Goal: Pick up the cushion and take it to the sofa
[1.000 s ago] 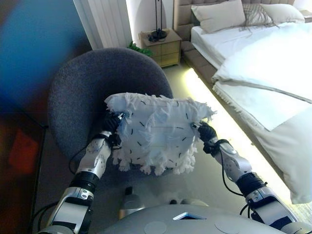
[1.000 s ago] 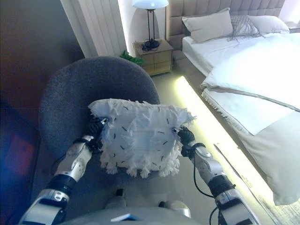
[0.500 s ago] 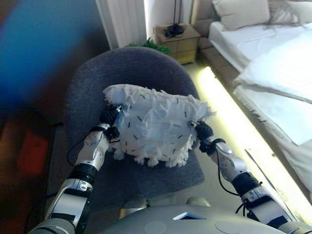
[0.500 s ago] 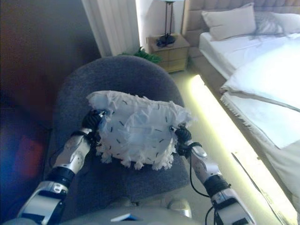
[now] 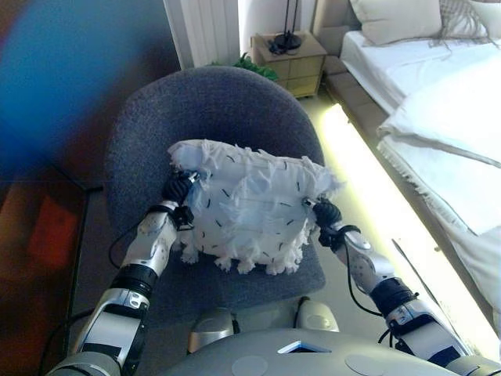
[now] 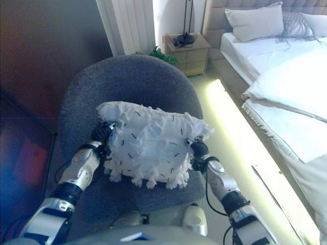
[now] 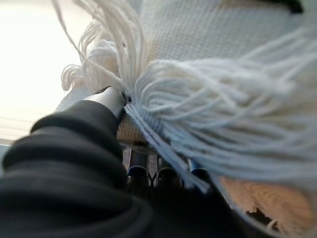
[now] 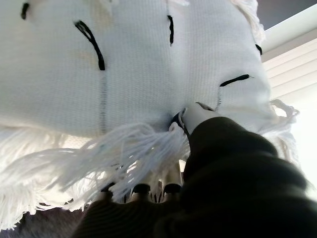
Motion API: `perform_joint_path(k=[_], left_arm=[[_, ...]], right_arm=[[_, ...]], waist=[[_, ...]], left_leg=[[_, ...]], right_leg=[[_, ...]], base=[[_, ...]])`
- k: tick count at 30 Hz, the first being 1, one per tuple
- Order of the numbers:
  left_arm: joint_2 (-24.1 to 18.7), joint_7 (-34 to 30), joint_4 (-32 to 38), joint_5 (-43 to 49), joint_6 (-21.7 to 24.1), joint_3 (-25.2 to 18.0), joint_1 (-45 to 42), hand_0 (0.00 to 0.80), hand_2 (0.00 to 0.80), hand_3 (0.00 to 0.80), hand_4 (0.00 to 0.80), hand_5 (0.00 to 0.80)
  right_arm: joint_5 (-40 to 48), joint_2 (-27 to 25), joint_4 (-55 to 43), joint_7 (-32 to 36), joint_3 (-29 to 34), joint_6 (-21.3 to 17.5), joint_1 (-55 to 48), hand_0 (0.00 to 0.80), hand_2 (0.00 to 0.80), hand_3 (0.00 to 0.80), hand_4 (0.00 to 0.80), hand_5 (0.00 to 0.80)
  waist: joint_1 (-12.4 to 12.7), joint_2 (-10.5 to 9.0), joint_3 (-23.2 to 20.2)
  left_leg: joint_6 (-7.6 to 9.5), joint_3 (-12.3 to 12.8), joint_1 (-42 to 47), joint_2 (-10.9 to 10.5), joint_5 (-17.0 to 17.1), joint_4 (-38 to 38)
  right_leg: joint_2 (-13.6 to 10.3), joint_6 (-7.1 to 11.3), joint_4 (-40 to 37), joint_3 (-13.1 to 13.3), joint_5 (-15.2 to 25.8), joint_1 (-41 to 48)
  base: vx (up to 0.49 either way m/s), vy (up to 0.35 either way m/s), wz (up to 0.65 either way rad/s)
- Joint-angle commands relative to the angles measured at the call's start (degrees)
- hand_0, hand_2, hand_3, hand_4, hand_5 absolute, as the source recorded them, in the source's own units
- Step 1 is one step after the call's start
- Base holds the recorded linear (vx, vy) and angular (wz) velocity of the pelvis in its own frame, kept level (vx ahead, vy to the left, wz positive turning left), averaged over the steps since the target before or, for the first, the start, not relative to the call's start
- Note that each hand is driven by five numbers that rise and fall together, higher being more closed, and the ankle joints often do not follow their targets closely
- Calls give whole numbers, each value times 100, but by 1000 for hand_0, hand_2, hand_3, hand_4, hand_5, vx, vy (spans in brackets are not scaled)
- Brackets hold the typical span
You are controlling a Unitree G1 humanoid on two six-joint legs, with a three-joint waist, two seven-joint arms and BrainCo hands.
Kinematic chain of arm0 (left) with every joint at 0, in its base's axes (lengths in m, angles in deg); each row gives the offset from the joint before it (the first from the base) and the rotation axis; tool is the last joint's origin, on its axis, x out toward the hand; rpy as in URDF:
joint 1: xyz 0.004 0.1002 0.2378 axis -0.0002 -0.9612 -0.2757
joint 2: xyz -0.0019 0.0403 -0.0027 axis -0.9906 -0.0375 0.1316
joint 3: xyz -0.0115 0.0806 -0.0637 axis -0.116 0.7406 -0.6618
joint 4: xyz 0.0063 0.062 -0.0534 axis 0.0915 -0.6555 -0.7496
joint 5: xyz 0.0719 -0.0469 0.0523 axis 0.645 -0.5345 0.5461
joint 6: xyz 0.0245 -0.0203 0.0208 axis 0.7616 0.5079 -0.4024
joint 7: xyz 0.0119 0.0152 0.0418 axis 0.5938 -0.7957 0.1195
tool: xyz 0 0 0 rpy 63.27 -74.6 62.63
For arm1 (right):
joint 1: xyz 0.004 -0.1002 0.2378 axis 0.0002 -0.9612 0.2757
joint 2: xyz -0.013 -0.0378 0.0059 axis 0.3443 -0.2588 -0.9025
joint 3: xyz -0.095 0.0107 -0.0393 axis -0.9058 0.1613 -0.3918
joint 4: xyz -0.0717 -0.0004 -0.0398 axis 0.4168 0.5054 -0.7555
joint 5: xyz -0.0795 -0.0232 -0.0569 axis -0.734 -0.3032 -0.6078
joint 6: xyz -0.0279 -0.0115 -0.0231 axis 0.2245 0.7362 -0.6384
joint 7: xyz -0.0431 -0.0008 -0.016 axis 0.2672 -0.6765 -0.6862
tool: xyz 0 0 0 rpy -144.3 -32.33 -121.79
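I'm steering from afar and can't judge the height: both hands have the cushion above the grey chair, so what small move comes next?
Probably lower it onto the chair. The cushion hangs over the seat, pinched between left hand and right hand.

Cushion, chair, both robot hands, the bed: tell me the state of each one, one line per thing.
Cushion: held up between both hands above the chair seat.
Left robot hand: shut on the cushion's left edge.
Right robot hand: shut on the cushion's right edge.
Grey chair: upright, nothing resting on its seat.
Bed: made, white cover on, pillows at the head.
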Motion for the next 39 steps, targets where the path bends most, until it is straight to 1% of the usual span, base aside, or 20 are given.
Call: perform_joint_path(k=[1,3,4,6,9,10,12,16,22,25,28,31,34,39], left_arm=[[136,-8,414,105,446,187,613,800,800,800,800,800],[137,196,163,32,727,390,1112,800,800,800,800,800],[111,316,-28,-34,879,464,1573,800,800,800,800,800],[82,494,-295,-71,1072,532,2215,800,800,800,800,800],[100,717,-405,-114,1099,474,2575,800,800,800,800,800],[145,823,-460,-58,1123,467,2634,800,800,800,800,800],[184,937,-517,30,1078,458,2718,800,800,800,800,800],[184,1188,-664,230,966,498,3026,800,800,800,800,800],[-23,1480,-1051,268,809,505,3744,800,800,800,800,800],[-106,1431,-1168,111,826,583,4126,800,800,800,800,800],[-50,1356,-1176,77,817,663,4389,800,800,800,800,800],[4,1269,-1173,72,925,724,4537,800,800,800,800,800],[19,1155,-1158,39,1009,755,4704,800,800,800,800,800],[72,1058,-1336,33,1160,936,5055,800,800,800,800,800]], right_arm=[[95,342,-493,-42,119,-463,736,800,800,800,800,800],[114,292,-324,-224,12,-596,1339,800,800,800,800,800],[135,262,-172,-350,-49,-631,1897,800,800,800,800,800],[102,271,-10,-539,-133,-615,2644,800,800,800,800,800],[100,204,92,-560,-176,-544,3048,800,800,800,800,800],[102,212,140,-564,-206,-531,3114,800,800,800,800,800],[158,205,254,-516,-231,-535,3195,800,800,800,800,800],[216,193,387,-429,-247,-455,3425,800,800,800,800,800],[196,246,417,-448,-462,-444,4027,800,800,800,800,800],[277,266,250,-528,-503,-422,4103,800,800,800,800,800],[228,347,92,-579,-535,-431,4059,800,800,800,800,800],[207,389,-88,-641,-580,-383,3957,800,800,800,800,800],[183,387,-238,-593,-650,-336,3841,800,800,800,800,800],[153,467,-426,-614,-785,-220,3811,800,800,800,800,800]], waist=[[61,-106,-180],[74,-75,61],[73,-52,300],[57,-25,628],[28,-1,810],[24,24,853],[18,42,886],[3,90,994],[-55,192,1173],[-127,222,1195],[-200,251,1220],[-274,255,1228],[-354,261,1234],[-501,270,1256]], left_leg=[[-28,-198,-407,-41,-995,1335],[-44,-278,-986,-18,-1134,1859],[-52,-301,-1395,12,-1214,2201],[-58,-291,-1912,79,-1385,2694],[-48,-259,-2375,199,-1665,3301],[-80,-285,-2435,247,-1893,3527],[-82,-293,-2568,268,-1978,3714],[-144,-325,-2707,251,-1996,3807],[-255,-311,-2832,243,-1913,3816],[-276,-270,-2881,263,-1922,3831],[-296,-244,-2911,273,-1924,3821],[-302,-215,-2871,273,-1896,3739],[-342,-183,-2859,279,-1862,3670],[-371,-96,-2908,340,-1825,3640]], right_leg=[[-260,23,-3,-74,325,-92],[-346,-17,436,-69,233,-651],[-393,-56,802,-51,150,-1067],[-452,-137,1412,-9,-48,-1614],[-501,-233,2082,69,-341,-2078],[-502,-218,2371,120,-570,-2159],[-518,-238,2565,152,-660,-2288],[-531,-210,2635,218,-683,-2413],[-527,-176,2587,301,-672,-2503],[-545,-176,2594,342,-693,-2555],[-542,-165,2558,385,-692,-2583],[-523,-161,2476,425,-678,-2563],[-499,-161,2367,468,-651,-2552],[-444,-173,2331,571,-634,-2638]], base=[[-155,-45,15],[-402,-45,12],[-553,-14,-5],[-476,18,-7],[-139,12,-1],[20,29,-8],[12,26,-22],[-20,20,-14],[-11,23,-2],[19,32,-5],[34,21,3],[57,14,5],[64,17,-8],[42,13,-8]])
